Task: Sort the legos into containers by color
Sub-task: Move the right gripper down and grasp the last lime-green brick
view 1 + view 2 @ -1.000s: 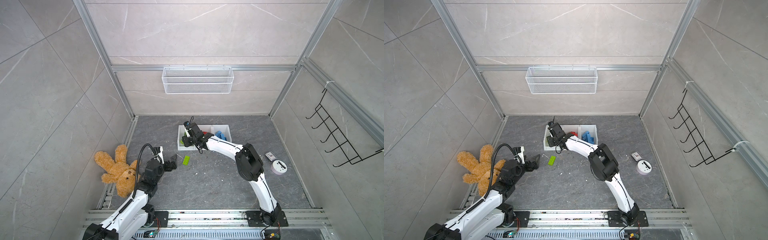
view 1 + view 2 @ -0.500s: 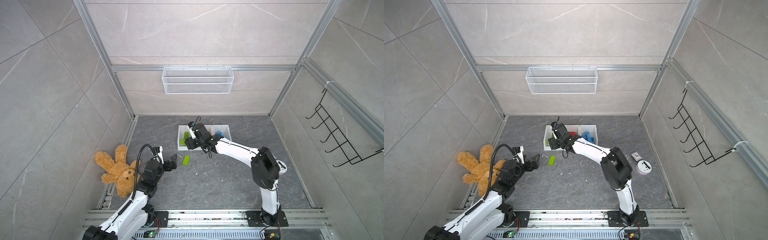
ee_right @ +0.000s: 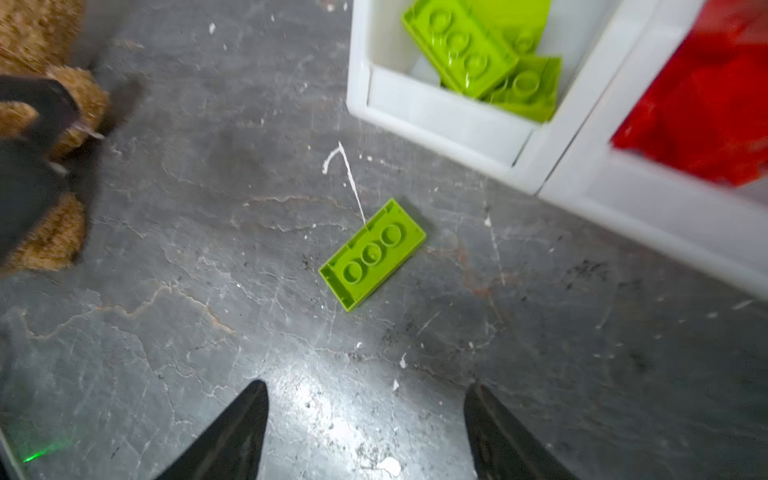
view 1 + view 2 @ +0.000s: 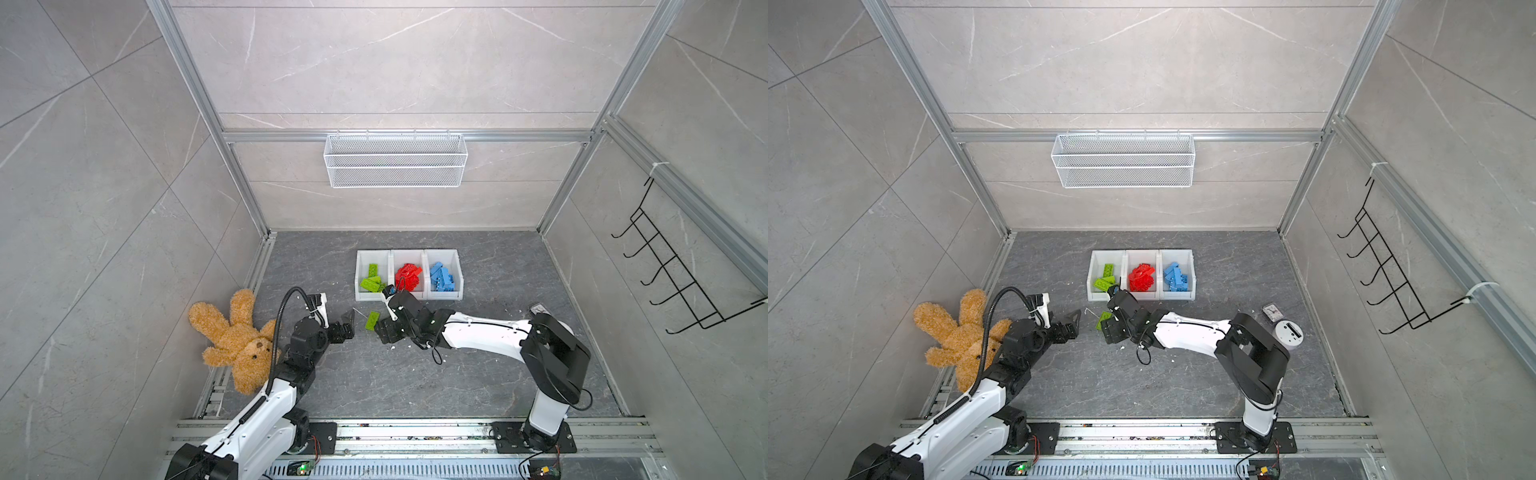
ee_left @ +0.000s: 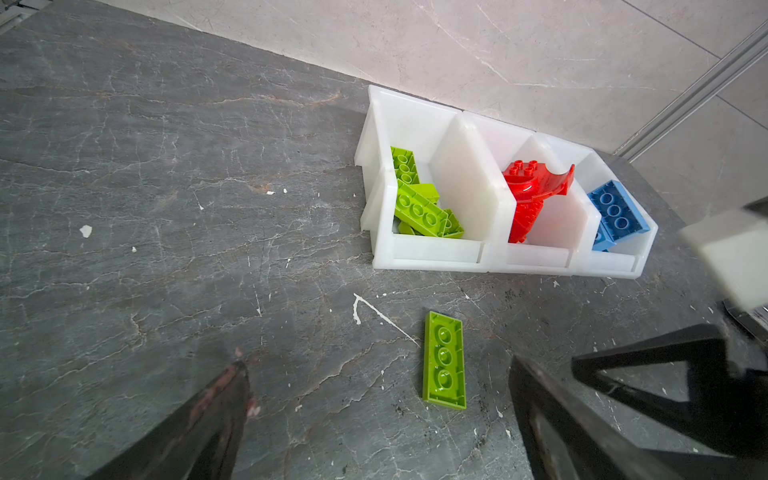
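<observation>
"What is the room like from where you sit?"

"I see a back wall [image 4: 395, 62] of big pale grey tiles with thin white lines; the side walls [image 4: 83, 208] look the same; shiny metal posts [image 4: 199, 104] stand in the corners."

"And down low?"

"The floor [image 4: 374, 374] is dark grey stone with cracks; small white specks [image 5: 85, 230] lie on it; in my right wrist view a bright patch of light [image 3: 320, 407] shines on it."

"Anything hanging up?"

"A white wire basket [image 4: 395, 162] hangs on the back wall; a black hook rack [image 4: 681, 267] hangs on the wall at the right of both top views; a metal rail [image 4: 415, 430] runs along the near edge."
</observation>
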Robot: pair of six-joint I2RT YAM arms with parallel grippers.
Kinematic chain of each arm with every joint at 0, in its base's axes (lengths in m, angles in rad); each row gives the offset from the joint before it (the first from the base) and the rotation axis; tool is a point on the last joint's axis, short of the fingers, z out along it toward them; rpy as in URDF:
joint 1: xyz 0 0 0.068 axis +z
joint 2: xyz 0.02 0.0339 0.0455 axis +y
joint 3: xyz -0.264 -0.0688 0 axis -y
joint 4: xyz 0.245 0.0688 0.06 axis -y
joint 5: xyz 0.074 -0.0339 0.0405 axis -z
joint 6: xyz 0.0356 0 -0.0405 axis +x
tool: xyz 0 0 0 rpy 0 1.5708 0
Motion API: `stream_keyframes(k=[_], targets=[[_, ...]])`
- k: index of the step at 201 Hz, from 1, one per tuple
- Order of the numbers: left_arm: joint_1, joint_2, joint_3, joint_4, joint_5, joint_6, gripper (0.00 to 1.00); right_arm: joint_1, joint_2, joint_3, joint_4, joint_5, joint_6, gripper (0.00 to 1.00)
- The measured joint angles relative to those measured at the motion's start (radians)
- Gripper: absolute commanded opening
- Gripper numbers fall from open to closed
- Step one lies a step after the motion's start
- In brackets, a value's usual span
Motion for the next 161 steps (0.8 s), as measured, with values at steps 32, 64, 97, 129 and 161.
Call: stream_keyframes(k=[32,64,97,129,161], targets=[[0.000,-0.007,0.000,0.000,-0.008,0.002,0.99,0.000,0.077,0.047,-0.004,-0.014,0.008,0.78],[0.000,-0.009,0.000,-0.001,-0.012,0.003,0.99,0.000,0.133,0.116,0.004,-0.040,0.012,0.78],[0.000,-0.010,0.000,0.000,-0.012,0.003,0.99,0.001,0.208,0.183,-0.002,-0.050,0.012,0.79],[0.000,-0.014,0.000,0.000,-0.013,0.003,0.99,0.004,0.271,0.250,-0.031,-0.045,0.011,0.80],[0.000,-0.016,0.000,-0.001,-0.012,0.003,0.99,0.006,0.315,0.319,-0.056,-0.029,0.003,0.80]])
